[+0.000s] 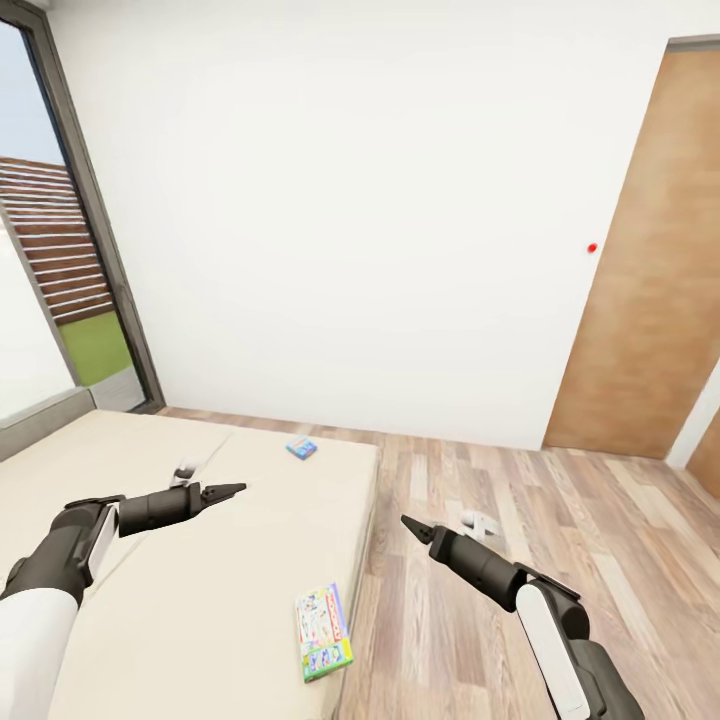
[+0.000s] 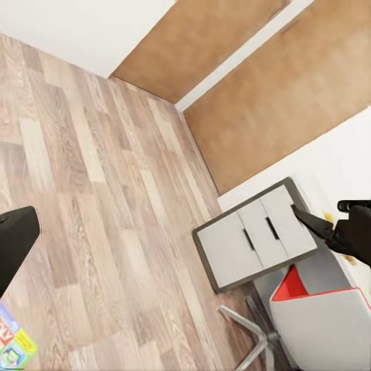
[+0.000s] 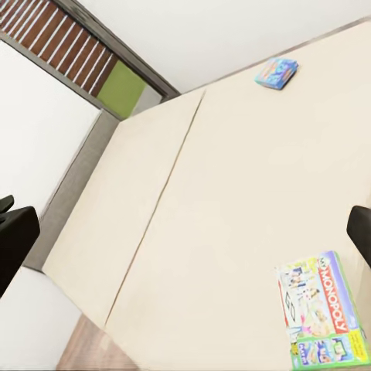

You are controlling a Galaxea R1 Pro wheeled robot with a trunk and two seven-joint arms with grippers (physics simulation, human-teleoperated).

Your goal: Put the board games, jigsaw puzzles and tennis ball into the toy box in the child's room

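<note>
Two board games lie on the beige bed (image 1: 150,560). A small blue box (image 1: 302,448) (image 3: 276,73) rests near the far edge, and a white-green Monopoly box (image 1: 323,631) (image 3: 321,309) lies near the bed's right edge. My left gripper (image 1: 232,490) hovers open over the mattress, left of both boxes. Past the bed's right edge, above the floor, my right gripper (image 1: 410,524) is also open and holds nothing. The table's white drawers (image 2: 259,239) appear in the left wrist view. The toy box, jigsaw puzzles and tennis ball are out of view.
Wooden floor (image 1: 560,560) runs right of the bed to a brown door (image 1: 650,300). The small white-grey object (image 1: 480,522) near my right gripper is part of my own arm. A tall window (image 1: 60,300) is at the left. A grey-red chair (image 2: 325,325) stands by the drawers.
</note>
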